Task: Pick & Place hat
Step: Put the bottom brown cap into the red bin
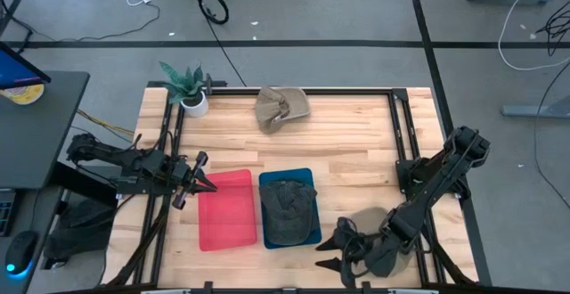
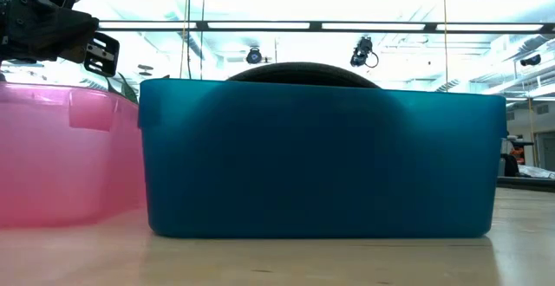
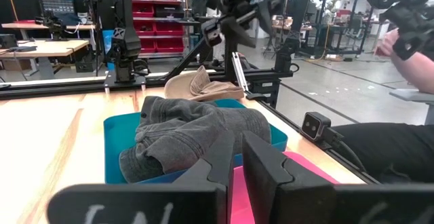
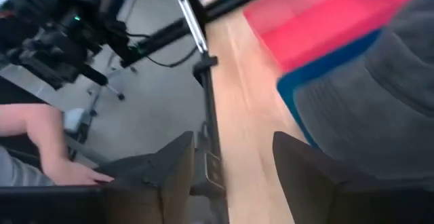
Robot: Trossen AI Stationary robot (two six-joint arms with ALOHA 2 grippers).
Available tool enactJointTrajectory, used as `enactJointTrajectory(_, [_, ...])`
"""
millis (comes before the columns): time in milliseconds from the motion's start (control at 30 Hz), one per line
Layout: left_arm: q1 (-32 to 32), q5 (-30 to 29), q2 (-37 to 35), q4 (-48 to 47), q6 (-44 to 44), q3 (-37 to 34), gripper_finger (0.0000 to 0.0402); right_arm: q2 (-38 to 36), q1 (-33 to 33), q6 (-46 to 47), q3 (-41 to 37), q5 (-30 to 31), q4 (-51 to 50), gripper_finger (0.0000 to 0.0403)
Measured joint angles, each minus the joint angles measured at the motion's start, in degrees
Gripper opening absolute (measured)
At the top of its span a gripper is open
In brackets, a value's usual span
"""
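A dark grey hat (image 1: 289,210) lies crumpled in the blue bin (image 1: 305,180), and its crown (image 2: 303,69) shows over the bin's wall (image 2: 321,160). A tan hat (image 1: 281,107) rests on the table's far edge. Another tan hat (image 1: 372,227) lies near the table's near right corner, partly under my right arm. My right gripper (image 1: 328,254) is open beside the blue bin's near right corner, pointing toward the table's left, with nothing between its fingers (image 4: 230,156). My left gripper (image 1: 203,183) hovers shut at the red bin's left edge (image 3: 239,139).
The red bin (image 1: 227,209) stands left of the blue one and holds nothing. A potted plant (image 1: 189,91) sits at the far left corner. Black frame rails run along the table's left and right sides. A person's hand (image 4: 41,149) shows beyond the table.
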Motion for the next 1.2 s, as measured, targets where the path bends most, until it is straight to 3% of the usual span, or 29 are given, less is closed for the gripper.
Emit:
enactJointTrajectory(267, [0.0,0.0,0.0,0.0,0.0,0.0,0.0034,0.02,-0.4,2.09,-0.04,-0.1,17.36,0.0205])
enactJointTrajectory(467, [0.0,0.0,0.0,0.0,-0.02,0.0,0.0034,0.01,-0.27,-13.95,-0.04,-1.75,41.98,0.0205])
enactJointTrajectory(567, [0.0,0.0,0.0,0.0,-0.02,0.0,0.0034,-0.03,1.36,-19.67,0.06,0.84,46.39,0.0206])
enactJointTrajectory(667, [0.0,0.0,0.0,0.0,-0.02,0.0,0.0034,0.01,3.08,-18.75,1.44,8.07,42.21,0.0206])
enactJointTrajectory(900, [0.02,0.0,0.0,0.02,0.0,0.0,0.0034,1.48,5.48,-12.37,12.43,19.22,19.75,0.0206])
enactJointTrajectory(1200, [0.0,0.11,0.0,-0.12,-0.01,-0.01,0.0034,8.54,5.29,3.56,29.45,19.79,-8.65,0.0207])
